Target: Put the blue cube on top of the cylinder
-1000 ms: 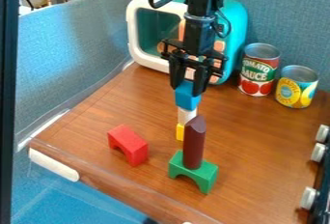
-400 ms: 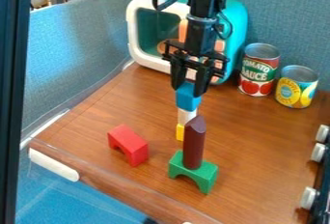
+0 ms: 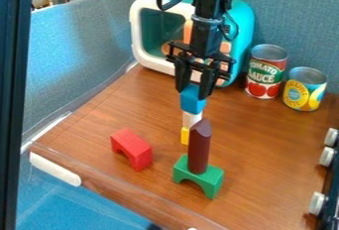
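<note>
Because a narrow support leaves little room for error, I have the blue cube [image 3: 193, 106] upright in the gripper [image 3: 191, 94], which points down over the middle of the brown tabletop [image 3: 265, 149]. The black fingers are parted by about the cube's width and clamped on opposite sides of its upper part, leaving its lower part clear for setting down. Directly below is a white piece [image 3: 191, 119], seemingly the cylinder, with a yellow block [image 3: 185, 135] under it. I cannot tell whether cube and white piece touch. Nearer the camera, a dark red column [image 3: 199, 147] stands on a green arch [image 3: 210, 180] and partly hides that stack. I judge that centring the cube matters most before release.
</note>
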`<state>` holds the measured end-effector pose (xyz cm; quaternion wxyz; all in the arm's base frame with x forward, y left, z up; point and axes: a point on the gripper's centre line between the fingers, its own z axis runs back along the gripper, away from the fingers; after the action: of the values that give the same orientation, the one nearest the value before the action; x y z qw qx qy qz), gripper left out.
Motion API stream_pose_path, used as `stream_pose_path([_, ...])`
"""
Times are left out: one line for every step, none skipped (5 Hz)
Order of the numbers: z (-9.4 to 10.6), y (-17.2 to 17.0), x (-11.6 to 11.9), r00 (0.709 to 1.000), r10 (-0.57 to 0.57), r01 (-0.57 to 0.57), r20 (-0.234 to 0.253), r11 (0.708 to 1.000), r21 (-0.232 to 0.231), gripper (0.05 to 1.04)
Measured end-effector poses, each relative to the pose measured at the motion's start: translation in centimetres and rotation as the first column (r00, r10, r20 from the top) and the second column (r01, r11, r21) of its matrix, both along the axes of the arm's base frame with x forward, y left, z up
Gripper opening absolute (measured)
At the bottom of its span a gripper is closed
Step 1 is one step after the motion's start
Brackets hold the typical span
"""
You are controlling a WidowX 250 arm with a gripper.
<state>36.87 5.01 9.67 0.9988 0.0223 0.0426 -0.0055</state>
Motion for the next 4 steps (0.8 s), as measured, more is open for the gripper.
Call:
stream_pose_path([0.0, 0.1, -0.2, 1.0, -0.002, 0.002, -0.016, 1.0, 0.009, 0.907])
stream_pose_path([0.0, 0.0, -0.4, 1.0, -0.012, 0.012, -0.027, 1.0, 0.005, 1.008])
stream_pose_path([0.1, -0.1, -0.6, 0.999, 0.003, -0.003, -0.041, 1.0, -0.007, 1.003])
stream_pose_path([1.5, 0.1, -0.8, 1.0, 0.017, -0.017, 0.009, 1.0, -0.012, 1.0])
